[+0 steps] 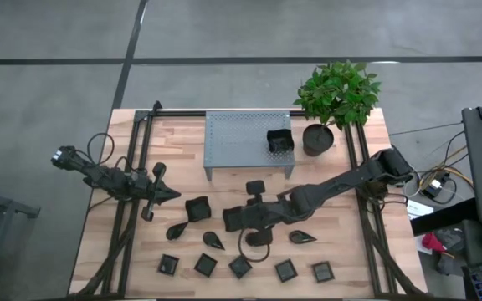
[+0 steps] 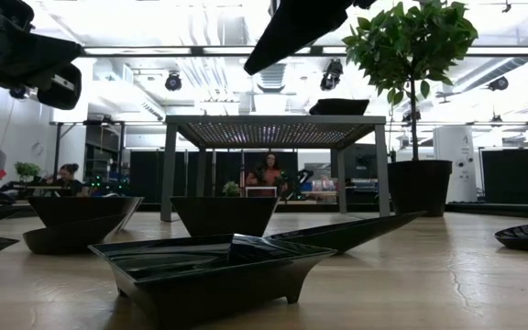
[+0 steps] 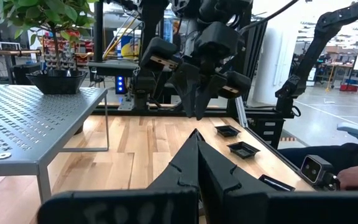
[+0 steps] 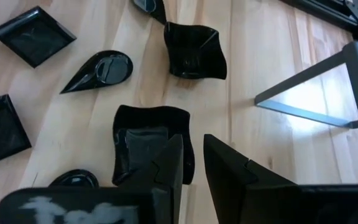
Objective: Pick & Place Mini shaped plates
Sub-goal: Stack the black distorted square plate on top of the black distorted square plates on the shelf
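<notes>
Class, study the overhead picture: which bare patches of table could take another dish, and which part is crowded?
Free: the bare wood left of the grey stand, and the strip between its front edge and the wavy dish. The stand's left half is bare too. Crowded: the front, with the row of square dishes and the right gripper.

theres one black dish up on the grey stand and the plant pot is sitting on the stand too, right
Not quite. One black dish is on the grey stand, but the plant pot stands on the table beside the stand, not on it. The high view shows this.
</notes>
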